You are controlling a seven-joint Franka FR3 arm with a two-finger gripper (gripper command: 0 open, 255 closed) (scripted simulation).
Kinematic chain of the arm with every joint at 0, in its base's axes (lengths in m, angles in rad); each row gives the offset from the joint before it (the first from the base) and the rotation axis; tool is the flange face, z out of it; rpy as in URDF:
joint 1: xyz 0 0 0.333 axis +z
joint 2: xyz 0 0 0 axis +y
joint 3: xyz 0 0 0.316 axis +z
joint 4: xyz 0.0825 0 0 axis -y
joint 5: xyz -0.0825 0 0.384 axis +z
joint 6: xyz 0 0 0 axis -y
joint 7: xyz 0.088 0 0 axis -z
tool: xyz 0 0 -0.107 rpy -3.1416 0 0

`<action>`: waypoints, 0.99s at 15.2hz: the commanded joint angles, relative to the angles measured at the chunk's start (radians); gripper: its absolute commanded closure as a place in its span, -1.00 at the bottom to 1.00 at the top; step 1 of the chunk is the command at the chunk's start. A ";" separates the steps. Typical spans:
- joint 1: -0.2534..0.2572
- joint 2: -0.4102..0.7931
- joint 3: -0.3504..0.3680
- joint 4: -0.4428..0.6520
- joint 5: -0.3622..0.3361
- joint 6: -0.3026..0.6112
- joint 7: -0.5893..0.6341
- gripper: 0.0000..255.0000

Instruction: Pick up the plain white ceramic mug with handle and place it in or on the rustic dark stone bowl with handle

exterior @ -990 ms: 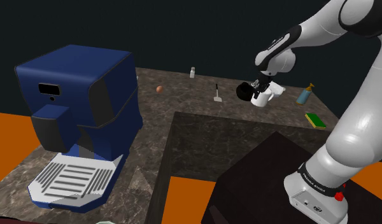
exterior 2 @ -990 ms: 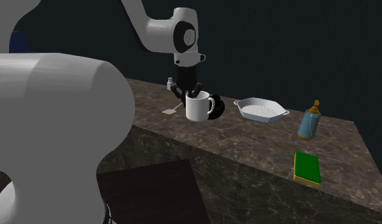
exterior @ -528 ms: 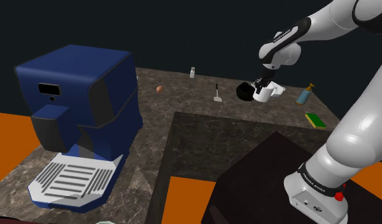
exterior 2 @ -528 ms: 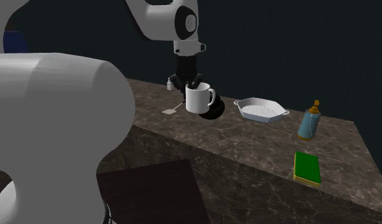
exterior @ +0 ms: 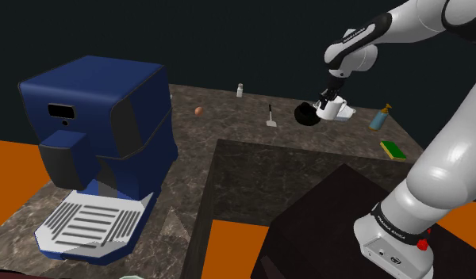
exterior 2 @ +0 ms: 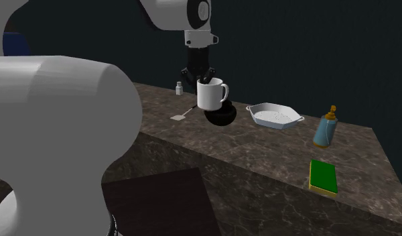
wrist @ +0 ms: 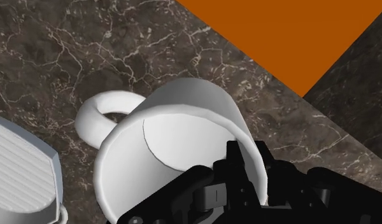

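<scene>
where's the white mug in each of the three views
shoulder view: white mug upper right, just right of the black bowl.
second exterior view: upper middle, the bowl showing below it.
wrist view: opening toward the camera, white ridged dish on its handle side.
shared landmark: that dish, beside the mug.

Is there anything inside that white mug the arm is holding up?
Nothing visible: looking into the white mug, its inside walls and floor are bare white. The black gripper clamps the mug's wall with one finger reaching inside, so the patch behind it is hidden.
</scene>
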 commanded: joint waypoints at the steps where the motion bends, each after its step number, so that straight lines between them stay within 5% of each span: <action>1: -0.013 0.061 0.001 0.089 0.033 -0.034 -0.028 1.00; 9: -0.115 0.369 0.032 0.549 0.150 -0.213 -0.103 1.00; 14: -0.211 0.601 0.060 0.944 0.196 -0.378 -0.106 1.00; 15: -0.211 0.605 0.062 0.937 0.197 -0.367 -0.107 1.00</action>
